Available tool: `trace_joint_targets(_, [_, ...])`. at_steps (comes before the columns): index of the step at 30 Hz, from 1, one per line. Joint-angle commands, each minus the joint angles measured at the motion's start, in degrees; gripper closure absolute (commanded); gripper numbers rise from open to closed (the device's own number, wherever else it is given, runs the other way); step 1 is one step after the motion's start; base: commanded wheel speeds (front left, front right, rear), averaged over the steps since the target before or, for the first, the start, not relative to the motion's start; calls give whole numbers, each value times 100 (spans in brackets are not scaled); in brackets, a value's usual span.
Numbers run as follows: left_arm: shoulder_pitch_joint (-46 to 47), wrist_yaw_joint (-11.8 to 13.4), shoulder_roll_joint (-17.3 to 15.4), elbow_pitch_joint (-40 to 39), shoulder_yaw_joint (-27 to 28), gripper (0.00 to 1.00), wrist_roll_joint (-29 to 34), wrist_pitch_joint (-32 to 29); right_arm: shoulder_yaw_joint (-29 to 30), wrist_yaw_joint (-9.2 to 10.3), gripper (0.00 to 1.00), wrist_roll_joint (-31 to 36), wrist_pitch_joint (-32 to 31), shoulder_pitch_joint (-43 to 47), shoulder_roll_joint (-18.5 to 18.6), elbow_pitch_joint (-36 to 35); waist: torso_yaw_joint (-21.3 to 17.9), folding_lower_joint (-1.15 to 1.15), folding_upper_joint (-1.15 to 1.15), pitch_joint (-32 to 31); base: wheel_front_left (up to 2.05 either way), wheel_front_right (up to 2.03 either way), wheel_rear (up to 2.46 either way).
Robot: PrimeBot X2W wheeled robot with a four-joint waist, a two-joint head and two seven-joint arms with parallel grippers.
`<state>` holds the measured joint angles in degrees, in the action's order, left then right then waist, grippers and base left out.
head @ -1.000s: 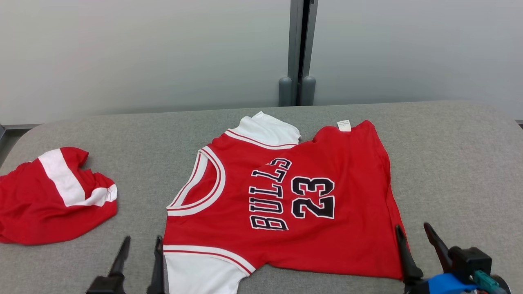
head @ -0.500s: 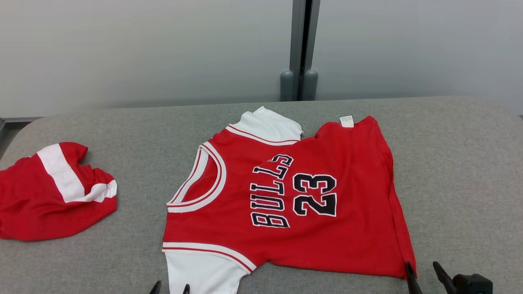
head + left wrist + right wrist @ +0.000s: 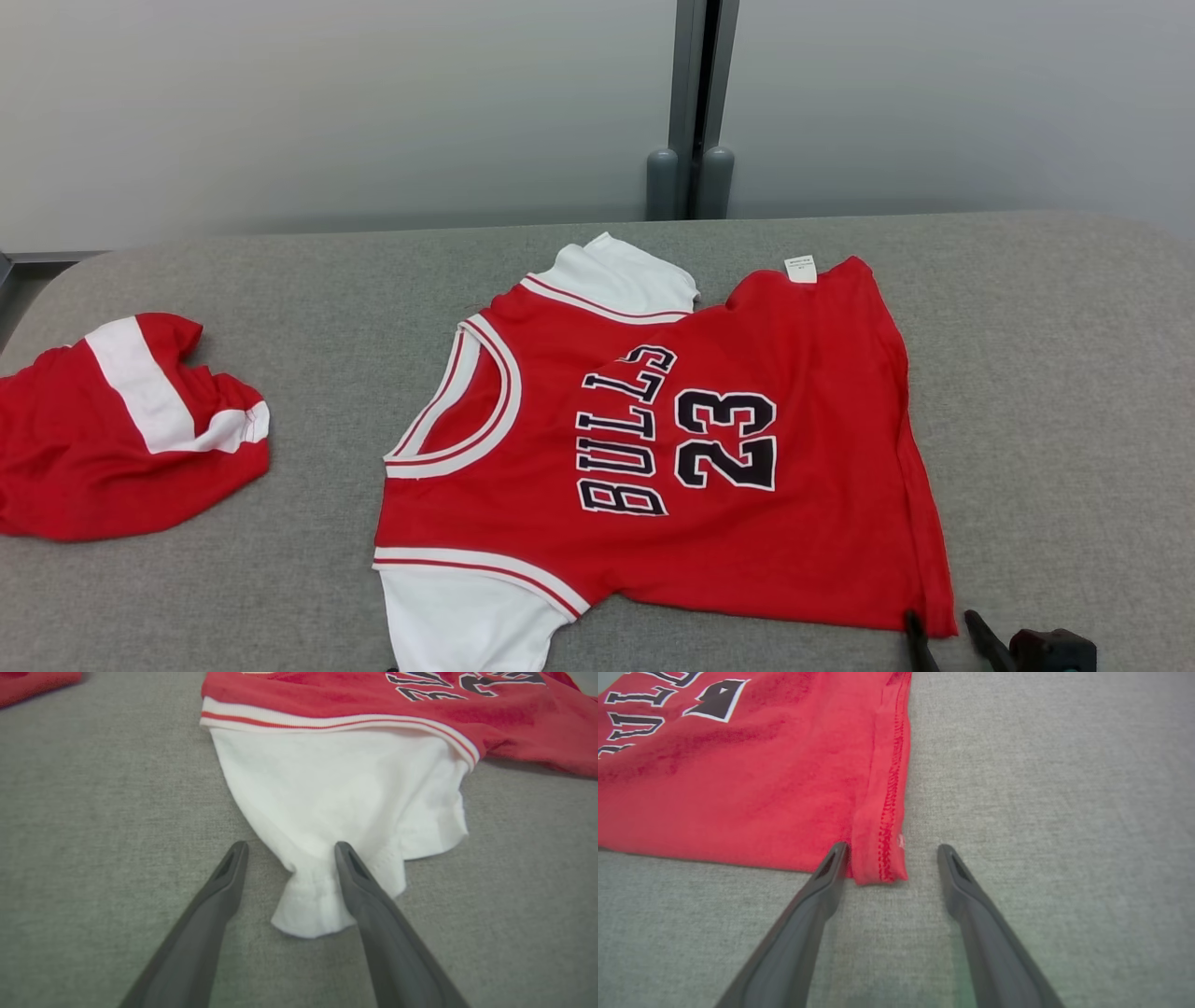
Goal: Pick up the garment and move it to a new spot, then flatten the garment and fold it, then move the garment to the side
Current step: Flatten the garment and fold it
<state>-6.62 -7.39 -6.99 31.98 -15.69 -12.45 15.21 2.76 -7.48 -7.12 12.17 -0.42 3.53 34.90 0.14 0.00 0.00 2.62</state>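
Grey woven table [image 3: 1074, 373]. Nearest edge: left gripper [image 3: 289, 847] spread wide, straddling the bunched cuff of the white sleeve [image 3: 336, 788], nothing pinched. Likewise the right gripper [image 3: 892, 848], spread, with the hem corner [image 3: 880, 858] lying between its fingers, close to one. Beyond them the jersey [image 3: 653, 448] lies mid-table, mostly flat, lettering up. Thin knit: looks light and limp, likely to sag and drag. Best holds are probably the cuff and the stitched hem, where the cloth is doubled. Far left, well apart, sits a red bundle [image 3: 121, 448].
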Motion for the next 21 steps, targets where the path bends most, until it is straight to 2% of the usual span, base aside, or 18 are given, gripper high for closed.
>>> trace_joint_targets(1, [101, -11, -10, 100, -93, 0, -89, -16, -58, -3, 0, -97, 12, -74, -13, 110, -1, 0, 0, 16, 0, 0, 0])
trace_joint_targets(2, [115, -11, -1, 150, -133, 1, -152, -18, -105, -3, 29, -132, 12, -101, -21, 158, -7, 0, 0, 24, 0, 0, 0])
trace_joint_targets(3, [143, -11, -4, 203, -172, 19, -195, -22, -157, -4, 55, -180, 8, -134, -27, 212, -13, 0, 0, 32, 0, 0, 0])
trace_joint_targets(4, [186, -11, -12, 248, -206, 50, -220, -22, -200, -7, 99, -237, 1, -161, -31, 254, -16, 0, 0, 40, 0, 0, 0])
trace_joint_targets(5, [226, -11, -21, 284, -242, 100, -257, -22, -240, -8, 100, -288, 11, -185, -34, 296, -21, 0, 0, 45, 0, 0, 0])
trace_joint_targets(13, [470, -9, -138, -50, -209, 100, -360, -6, -499, -3, 100, -622, 205, -384, 84, 142, -57, 0, 0, 45, 0, 0, 0])
trace_joint_targets(21, [919, -9, -252, -843, -50, 100, -425, -1, -813, -3, 100, -767, 286, -679, 219, -671, -110, 0, 0, 155, 0, 0, 0])
